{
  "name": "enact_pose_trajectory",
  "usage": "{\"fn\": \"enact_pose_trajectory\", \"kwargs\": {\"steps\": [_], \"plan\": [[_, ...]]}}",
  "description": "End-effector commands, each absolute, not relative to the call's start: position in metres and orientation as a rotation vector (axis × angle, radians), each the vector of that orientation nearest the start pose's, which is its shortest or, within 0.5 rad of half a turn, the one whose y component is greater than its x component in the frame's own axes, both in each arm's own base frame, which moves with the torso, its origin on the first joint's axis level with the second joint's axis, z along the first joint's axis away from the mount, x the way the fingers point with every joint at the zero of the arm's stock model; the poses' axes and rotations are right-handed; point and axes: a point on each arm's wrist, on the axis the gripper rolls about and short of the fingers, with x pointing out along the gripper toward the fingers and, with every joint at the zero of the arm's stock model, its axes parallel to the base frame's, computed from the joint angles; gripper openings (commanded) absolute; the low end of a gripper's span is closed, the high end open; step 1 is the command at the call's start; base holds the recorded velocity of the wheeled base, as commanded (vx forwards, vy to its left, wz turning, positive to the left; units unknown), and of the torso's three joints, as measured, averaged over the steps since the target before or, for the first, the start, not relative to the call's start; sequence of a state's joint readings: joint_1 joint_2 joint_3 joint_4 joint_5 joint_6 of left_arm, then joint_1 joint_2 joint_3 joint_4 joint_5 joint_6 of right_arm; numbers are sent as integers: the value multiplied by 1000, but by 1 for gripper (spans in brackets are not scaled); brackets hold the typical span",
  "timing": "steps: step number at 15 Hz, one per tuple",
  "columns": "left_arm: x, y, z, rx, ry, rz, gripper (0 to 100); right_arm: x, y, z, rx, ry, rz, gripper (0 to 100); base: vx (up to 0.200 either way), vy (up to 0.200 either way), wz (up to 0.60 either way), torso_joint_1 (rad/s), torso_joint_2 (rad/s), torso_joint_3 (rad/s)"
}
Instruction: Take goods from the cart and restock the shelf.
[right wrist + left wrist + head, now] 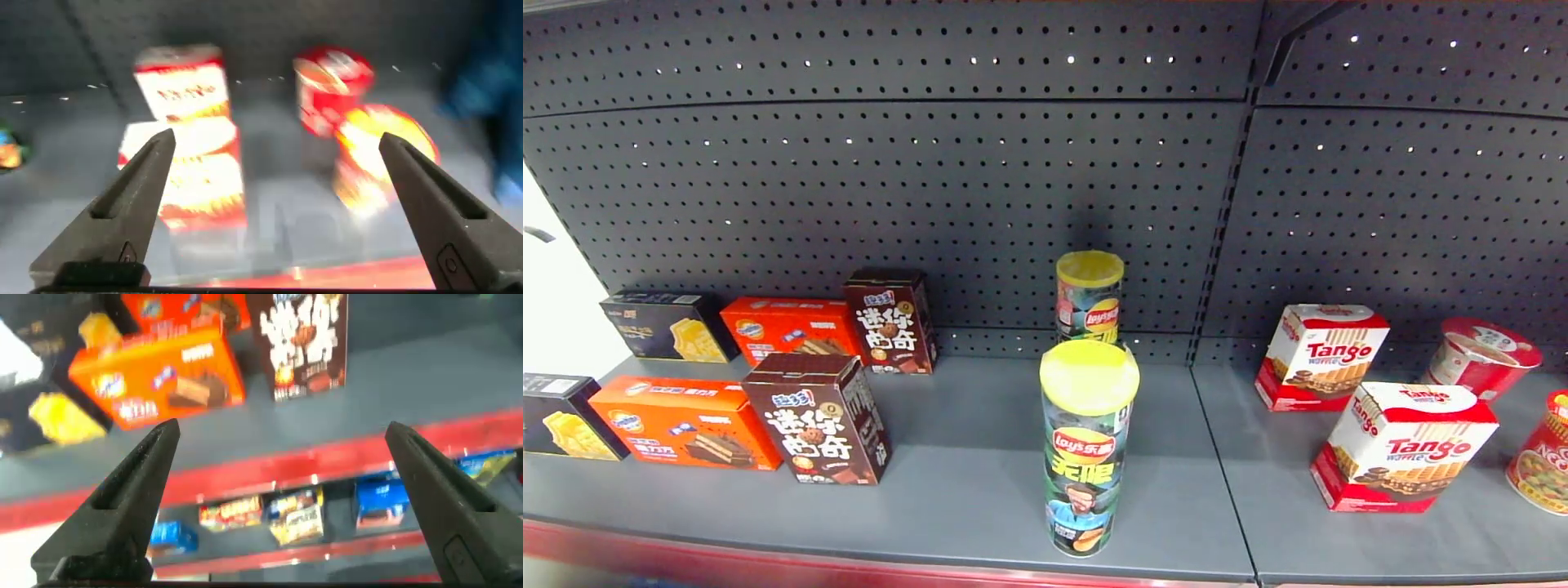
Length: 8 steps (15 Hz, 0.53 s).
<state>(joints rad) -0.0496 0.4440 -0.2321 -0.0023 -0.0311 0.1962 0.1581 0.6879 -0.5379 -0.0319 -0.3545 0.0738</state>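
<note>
Chip can (1086, 445) up front is looking light, stiff, slick, wanting a mid-body squeeze, while left hand (282, 431) and right hand (276, 137) are hanging spread.

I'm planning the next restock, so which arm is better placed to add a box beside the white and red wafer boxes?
Right, probably: the right tool, open, faces the wafer boxes; the left tool faces the orange box.

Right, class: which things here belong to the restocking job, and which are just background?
Job: shelf; front chip can; front wafer box; left gripper and right gripper, both open, empty.
Background: pegboard back panel; packets on the lower shelf.
</note>
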Motion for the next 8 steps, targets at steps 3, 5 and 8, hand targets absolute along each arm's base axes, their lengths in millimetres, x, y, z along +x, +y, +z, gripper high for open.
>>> {"fn": "enact_pose_trajectory", "kwargs": {"steps": [3, 5, 8], "plan": [[-6, 0, 139, 125, 93, -69, 100, -3, -8, 177, 56, 62, -341, 100, 0, 0, 0, 0, 0, 0], [-14, 1, 131, 109, 58, -43, 100, -15, -7, 160, 52, 25, -305, 100, 0, 0, 0, 0, 0, 0], [-23, 1, 106, 114, 17, -49, 100, -29, -5, 131, 42, -39, -199, 100, 0, 0, 0, 0, 0, 0]]}}
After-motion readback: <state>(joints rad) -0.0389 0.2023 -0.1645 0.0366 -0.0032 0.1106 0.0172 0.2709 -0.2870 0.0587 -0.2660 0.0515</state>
